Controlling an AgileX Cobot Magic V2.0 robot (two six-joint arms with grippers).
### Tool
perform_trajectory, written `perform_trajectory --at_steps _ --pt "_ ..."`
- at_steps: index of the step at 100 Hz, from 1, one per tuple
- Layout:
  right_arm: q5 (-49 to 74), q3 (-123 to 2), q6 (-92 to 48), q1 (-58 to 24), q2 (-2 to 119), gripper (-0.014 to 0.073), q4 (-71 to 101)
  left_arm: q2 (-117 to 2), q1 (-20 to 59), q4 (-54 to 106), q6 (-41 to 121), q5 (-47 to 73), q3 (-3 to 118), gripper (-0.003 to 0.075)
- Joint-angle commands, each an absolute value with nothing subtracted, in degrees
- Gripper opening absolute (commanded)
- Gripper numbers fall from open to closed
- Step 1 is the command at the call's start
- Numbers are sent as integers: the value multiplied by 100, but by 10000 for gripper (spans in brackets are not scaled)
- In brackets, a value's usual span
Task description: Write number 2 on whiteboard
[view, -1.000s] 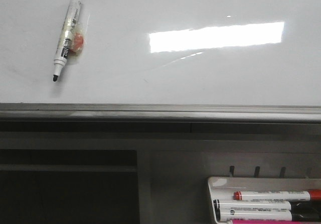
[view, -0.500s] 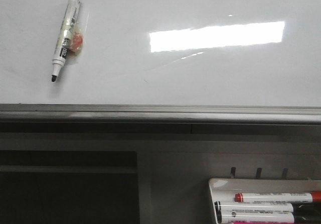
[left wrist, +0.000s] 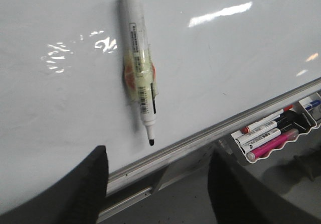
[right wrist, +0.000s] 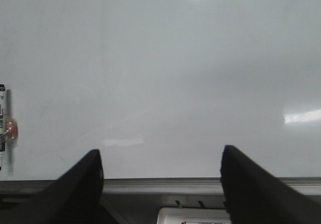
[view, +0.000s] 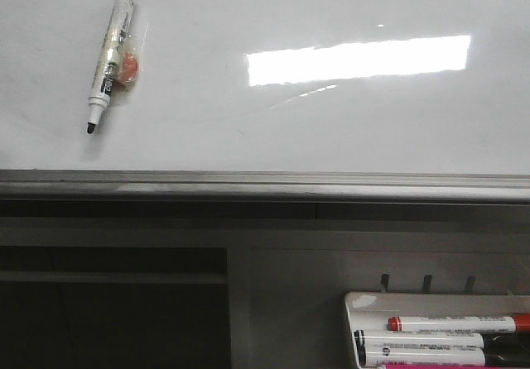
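The whiteboard (view: 331,129) is blank: no stroke of the number 2 shows in any view, so the writing has not begun and the step in hand is fetching the pen. A black marker (view: 110,55) clings to the board's upper left part in the front view, uncapped, nib pointing down and slightly left, with a yellowish tape wrap and an orange-red disc at mid-barrel, probably a magnet mount. The grey frame (view: 265,184) runs along the board's lower edge, and below it to the right hangs a white marker tray (view: 364,303) with spare pens, red, black and pink.

The left gripper (left wrist: 155,184) is spread wide and holds nothing; in its wrist view the marker hangs above the gap between its fingers, nib near but apart from them. The right gripper (right wrist: 160,184) is likewise wide open and empty, facing a bare stretch of board with the marker only at the edge of its view.

Judging from this, the left arm is lining up on the marker. The next move calls for advancing until the barrel lies between the fingers, closing on it, preferably clear of the taped mount, then pulling it off the board and bringing the nib to clear surface
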State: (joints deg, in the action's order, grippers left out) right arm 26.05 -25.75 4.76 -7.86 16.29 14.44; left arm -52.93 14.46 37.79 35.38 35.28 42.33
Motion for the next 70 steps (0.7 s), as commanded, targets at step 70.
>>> perform_trajectory --at_steps 70 --pt "2193 -2784 348 -773 1873 449 1441 -7651 1871 4565 3589 2415 5024 333"
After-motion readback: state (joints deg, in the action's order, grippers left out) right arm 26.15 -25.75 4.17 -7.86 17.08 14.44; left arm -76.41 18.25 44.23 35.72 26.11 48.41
